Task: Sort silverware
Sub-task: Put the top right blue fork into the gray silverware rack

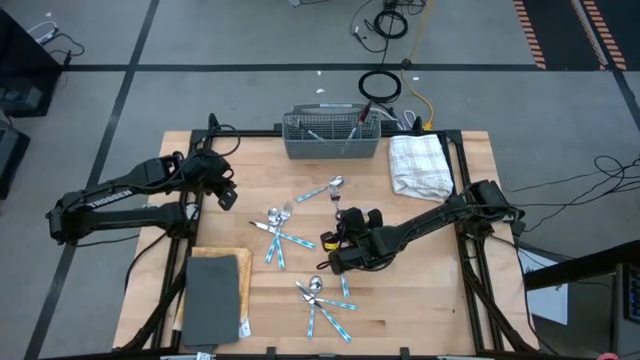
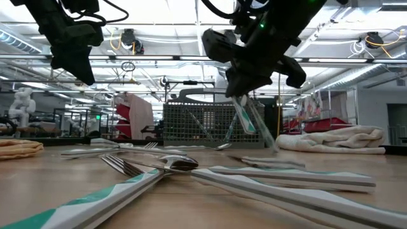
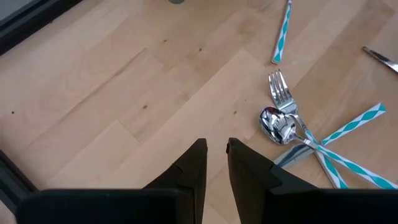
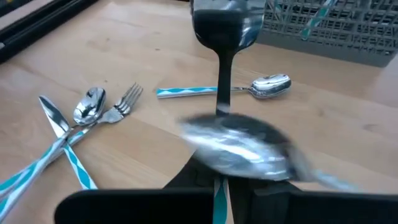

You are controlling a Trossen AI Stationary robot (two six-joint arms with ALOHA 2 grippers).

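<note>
Right hand (image 1: 338,243) at frame centre, clamped shut on spoon (image 4: 239,144) and second utensil, handles hanging down above table (image 1: 430,290). Basket (image 1: 332,135) lay up-frame from it, unsorted silverware piles (image 1: 278,232) left and below. Left hand (image 1: 226,193) waited mid-left, fingers slightly apart, empty, farther from basket.
</note>
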